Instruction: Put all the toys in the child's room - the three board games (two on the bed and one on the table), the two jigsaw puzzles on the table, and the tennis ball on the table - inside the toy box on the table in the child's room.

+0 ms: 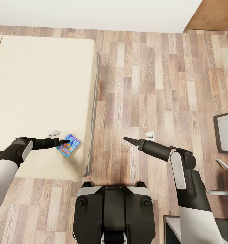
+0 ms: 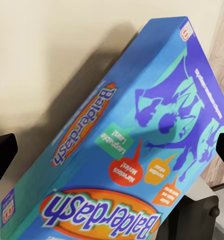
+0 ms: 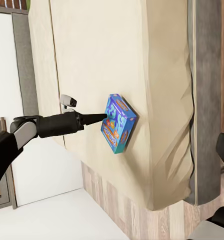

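From my head camera, my left gripper [image 1: 65, 141] reaches out over the bed [image 1: 43, 88], its dark tip right at the near edge of the blue board game [image 1: 69, 145]. The fingers look pressed together into one point here, but I cannot tell from this angle whether they are parted or closed. The game lies flat on the cream cover, close to the bed's corner nearest me and the plank floor [image 1: 154, 88]. My right gripper [image 1: 127, 139] hangs over the bare floor, well apart from the bed, its fingers spread wide apart with nothing between them.

Through my left wrist camera, the board game [image 2: 126, 145] sits very close, its "Balderdash" lettering plain on the face and side. My two fingertips [image 2: 2, 155] show dark at opposite edges of the picture, spread wide, with the box lying between and ahead of them, not gripped.

Through my right wrist camera, I see my left gripper [image 3: 103, 118] with its tip touching or just beside the board game [image 3: 117, 122] on the bed [image 3: 107, 55].
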`<state>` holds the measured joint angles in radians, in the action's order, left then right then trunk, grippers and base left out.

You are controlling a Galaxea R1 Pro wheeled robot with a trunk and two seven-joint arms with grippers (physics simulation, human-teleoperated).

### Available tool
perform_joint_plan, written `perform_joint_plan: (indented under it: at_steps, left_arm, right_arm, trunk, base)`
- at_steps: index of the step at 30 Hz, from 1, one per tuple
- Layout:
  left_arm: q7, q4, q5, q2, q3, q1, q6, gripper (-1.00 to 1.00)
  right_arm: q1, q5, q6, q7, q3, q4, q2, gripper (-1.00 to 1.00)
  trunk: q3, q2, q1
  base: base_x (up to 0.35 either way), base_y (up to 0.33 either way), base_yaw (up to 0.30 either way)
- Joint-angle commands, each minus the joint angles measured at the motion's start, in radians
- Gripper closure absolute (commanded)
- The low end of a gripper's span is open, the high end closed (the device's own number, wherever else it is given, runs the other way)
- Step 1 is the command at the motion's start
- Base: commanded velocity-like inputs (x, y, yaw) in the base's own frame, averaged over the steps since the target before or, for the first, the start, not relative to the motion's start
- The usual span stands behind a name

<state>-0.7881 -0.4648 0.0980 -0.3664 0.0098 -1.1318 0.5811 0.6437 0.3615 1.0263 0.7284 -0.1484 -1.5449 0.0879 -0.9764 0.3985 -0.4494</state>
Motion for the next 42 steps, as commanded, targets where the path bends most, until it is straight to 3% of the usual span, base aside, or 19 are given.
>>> perform_joint_plan:
  at_steps: [1,18,22,27,30,34,38,42]
  left_arm:
    - [0.000,0.000,0.008,0.000,0.001,0.000,0.010,-1.00]
    - [-0.001,0.000,0.009,-0.002,0.002,0.000,0.010,-1.00]
    - [-0.014,0.000,0.009,-0.002,0.004,0.000,0.010,-1.00]
    - [-0.038,0.000,0.009,-0.004,0.004,0.000,0.010,-1.00]
    - [-0.047,0.000,0.010,-0.004,0.005,0.000,0.010,-1.00]
    - [-0.056,0.000,0.011,-0.006,0.005,0.000,0.010,-1.00]
    - [-0.058,0.000,0.011,-0.010,0.006,0.000,0.011,-1.00]
    - [-0.058,0.000,0.012,-0.011,0.004,0.000,0.011,-1.00]
  right_arm:
    - [0.001,-0.005,0.004,0.008,-0.003,0.000,0.001,-1.00]
    - [-0.010,-0.006,0.004,0.010,-0.009,0.003,0.001,-1.00]
    - [-0.055,-0.005,-0.021,0.010,-0.018,0.003,-0.005,-1.00]
    - [-0.141,-0.001,-0.104,0.011,-0.033,0.004,-0.046,-1.00]
    - [-0.193,0.001,-0.151,0.011,-0.038,0.004,-0.058,-1.00]
    - [-0.272,0.004,-0.237,0.012,-0.081,0.004,-0.067,-1.00]
    - [-0.293,0.008,-0.258,0.016,-0.123,0.003,-0.069,-1.00]
    - [-0.298,0.003,-0.265,0.017,-0.136,0.003,-0.069,-1.00]
  trunk:
    - [-0.001,0.002,-0.001]
    - [-0.001,0.002,-0.001]
    - [-0.001,0.002,-0.001]
    - [-0.001,0.002,-0.001]
    - [-0.001,0.002,-0.001]
    - [-0.001,0.002,-0.001]
    - [-0.001,0.002,-0.001]
    - [-0.001,0.002,-0.001]
  base:
    - [0.000,0.000,0.000]
    - [0.000,0.000,0.000]
    - [0.000,0.000,0.000]
    - [0.000,0.000,0.000]
    - [0.000,0.000,0.000]
    - [0.000,0.000,0.000]
    - [0.000,0.000,0.000]
    - [0.000,0.000,0.000]
